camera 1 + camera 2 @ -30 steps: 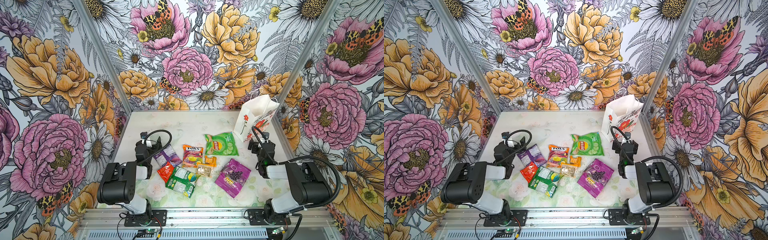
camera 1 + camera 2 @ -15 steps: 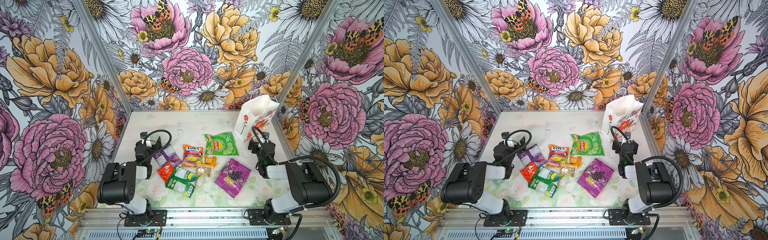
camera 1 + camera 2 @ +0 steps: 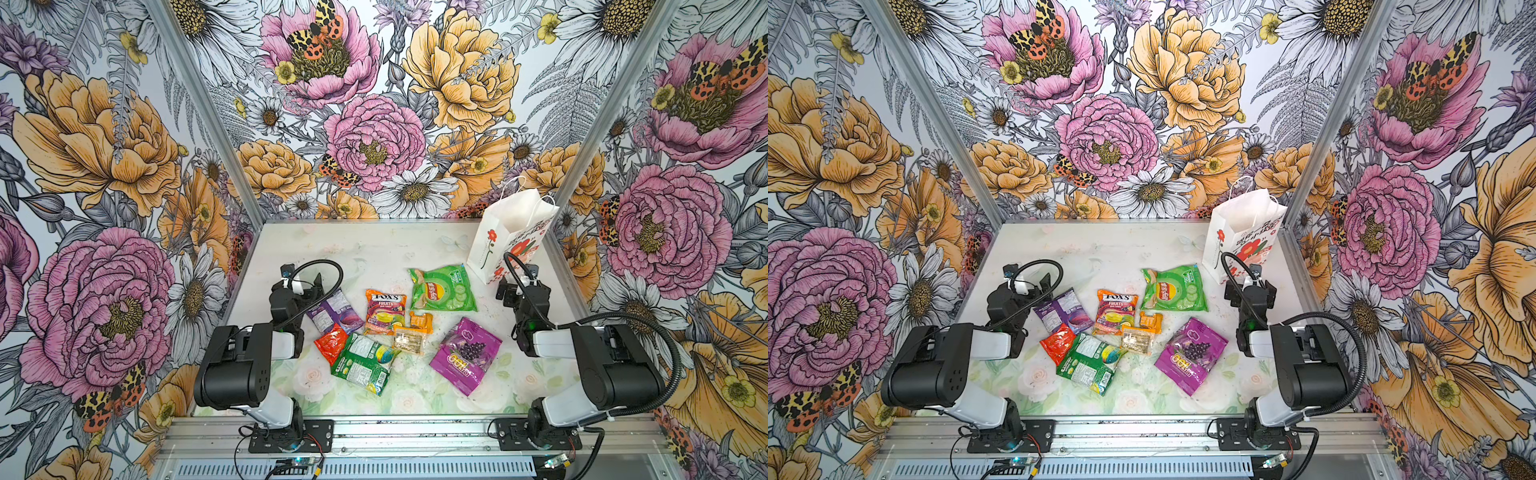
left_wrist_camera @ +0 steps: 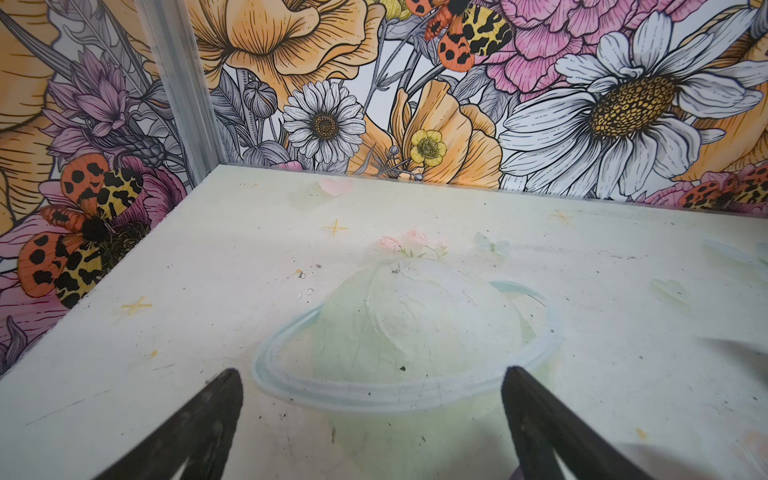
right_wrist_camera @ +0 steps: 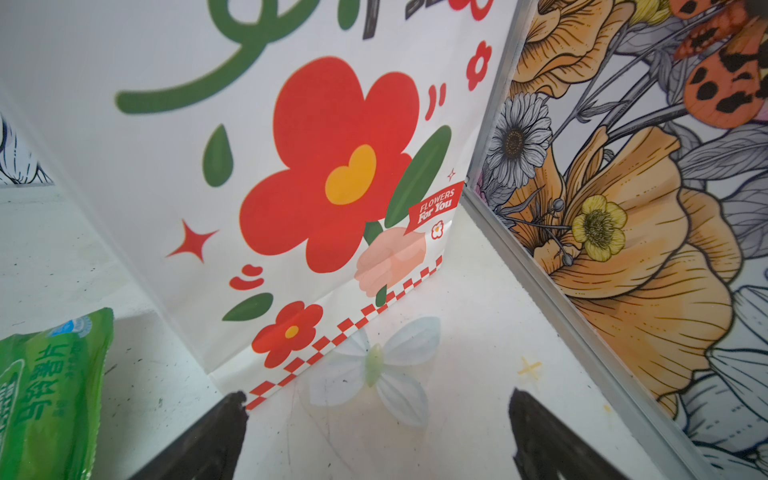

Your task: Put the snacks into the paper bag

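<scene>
Right wrist view first: the right pincer [image 5: 376,399] is spread wide with nothing between its jaws, low over the pale counter [image 5: 478,291]. Right in front of it stands the tall white paper gift bag with red flower drawings [image 5: 316,166], upright, its bottom corner close to one jaw tip; whether they touch I cannot tell. The left pincer [image 4: 370,374] is spread and empty as well, facing bare counter, well apart from the bag.

To my eye the job has not begun. The bag's inside is hidden in every view, but eight packets lie loose on the counter and none is held. Closest to the bag is the flat green crinkly chips packet [image 3: 442,289], just beside its base. Farther from the bag lies the big purple grape-candy pouch [image 3: 465,353]. Beyond that are a small orange wrapper [image 3: 420,321] touching a small clear yellow-orange wrapper [image 3: 409,338], with the orange Fox's fruit-candy packet [image 3: 384,311] next to them. Farthest from the bag are the green foil packet [image 3: 365,361], the small red packet [image 3: 331,343] touching it, and the second purple packet [image 3: 334,316], which lies just beside the left arm.

So everything is left to do: each packet needs lifting and dropping through the bag's open top. The right pincer is the one near the bag, and the chips packet lies just to its side.
</scene>
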Action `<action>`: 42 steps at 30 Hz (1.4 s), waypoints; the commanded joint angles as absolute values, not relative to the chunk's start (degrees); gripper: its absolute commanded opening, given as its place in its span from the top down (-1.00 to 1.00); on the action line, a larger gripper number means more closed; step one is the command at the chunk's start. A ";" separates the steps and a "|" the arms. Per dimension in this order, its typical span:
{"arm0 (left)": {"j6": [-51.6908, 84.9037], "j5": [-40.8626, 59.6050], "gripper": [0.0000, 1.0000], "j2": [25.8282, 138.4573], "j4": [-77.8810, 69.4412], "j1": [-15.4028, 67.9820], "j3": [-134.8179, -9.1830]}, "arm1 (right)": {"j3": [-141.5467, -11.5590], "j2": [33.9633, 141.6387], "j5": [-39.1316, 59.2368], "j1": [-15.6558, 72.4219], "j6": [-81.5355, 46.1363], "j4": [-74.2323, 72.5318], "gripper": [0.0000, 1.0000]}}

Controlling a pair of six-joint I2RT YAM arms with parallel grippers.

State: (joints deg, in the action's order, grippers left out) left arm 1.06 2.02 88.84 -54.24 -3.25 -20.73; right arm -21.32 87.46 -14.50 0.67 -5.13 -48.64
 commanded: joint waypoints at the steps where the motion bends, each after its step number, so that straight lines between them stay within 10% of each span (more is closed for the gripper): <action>1: 0.56 2.96 -0.97 89.03 -55.35 -3.52 -21.01 | -22.16 87.45 -13.80 0.52 -5.89 -49.31 -0.99; 22: -7.07 -19.79 -0.97 63.47 -37.28 12.63 -20.89 | -19.39 66.12 -13.39 4.72 -3.86 -37.05 -0.99; 37: 31.31 -28.94 -0.97 44.21 4.43 17.18 -33.17 | -37.35 44.98 9.96 3.26 -33.23 5.27 -0.99; 42: 34.22 -18.43 -0.97 37.86 -11.56 13.56 -22.41 | -35.74 41.77 11.96 1.08 -36.90 5.26 -0.99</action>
